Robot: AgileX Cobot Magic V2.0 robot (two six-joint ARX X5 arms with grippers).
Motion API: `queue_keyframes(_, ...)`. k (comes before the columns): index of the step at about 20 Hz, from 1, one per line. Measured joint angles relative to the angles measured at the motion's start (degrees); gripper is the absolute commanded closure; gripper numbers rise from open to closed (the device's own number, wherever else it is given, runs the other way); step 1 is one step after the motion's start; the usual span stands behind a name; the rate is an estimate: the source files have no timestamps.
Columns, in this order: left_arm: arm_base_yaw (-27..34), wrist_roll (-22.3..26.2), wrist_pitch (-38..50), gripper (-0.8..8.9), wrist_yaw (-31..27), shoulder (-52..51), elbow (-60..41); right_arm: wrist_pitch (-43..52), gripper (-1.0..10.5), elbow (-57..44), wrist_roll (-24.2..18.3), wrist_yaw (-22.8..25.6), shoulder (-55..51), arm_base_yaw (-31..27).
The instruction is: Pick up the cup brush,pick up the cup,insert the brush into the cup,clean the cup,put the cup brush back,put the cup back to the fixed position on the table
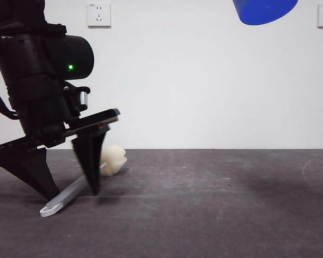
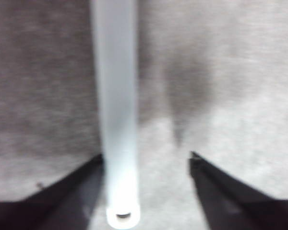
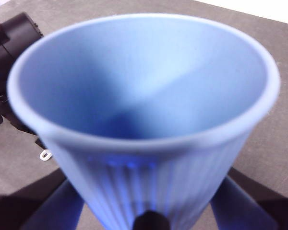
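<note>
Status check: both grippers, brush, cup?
Left gripper open, straddling the grey-handled, sponge-headed cup brush lying on the dark grey table. Right gripper shut on the ribbed blue plastic cup, held high. Nothing in the way.

The cup brush [image 1: 81,180] lies on the table [image 1: 215,204] between the left gripper [image 1: 70,191]'s spread jaws, nearer one jaw, while the cup [image 3: 144,120] sits in the right gripper [image 3: 149,211], high above.

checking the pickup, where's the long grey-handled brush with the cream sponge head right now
The long grey-handled cup brush lies on the dark grey table at the front view's lower left, between the open jaws of the left gripper, its sponge head toward the wall.
</note>
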Motion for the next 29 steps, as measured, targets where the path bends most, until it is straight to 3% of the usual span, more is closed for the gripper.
queue_keyframes(4,-0.1,1.5,-0.9,3.69,-0.3,-1.2,-0.1,2.7,9.6,0.0,-0.2,0.0,0.0,0.0)
queue_keyframes(7,0.1,3.1,-1.5,3.69,-0.5,-4.7,-0.3,11.7,9.6,-2.0,-3.3,0.1,0.3,-0.2)
queue_keyframes(10,0.1,4.9,-1.5,3.69,-0.5,-12.3,-0.3,19.7,9.6,-8.3,-7.2,0.2,2.7,-1.7)
queue_keyframes(15,0.1,6.8,-2.1,3.7,-0.5,-28.8,-0.3,40.4,9.6,-21.6,-8.9,0.6,8.4,-5.5)
queue_keyframes(22,0.1,7.5,-7.6,3.73,-0.5,-48.7,-0.3,62.3,9.6,-25.9,-9.0,1.5,26.8,-11.6)
queue_keyframes(29,0.1,7.9,-13.6,3.73,-0.5,-54.1,-0.3,79.2,9.6,-26.0,-7.5,-3.4,43.8,-16.9)
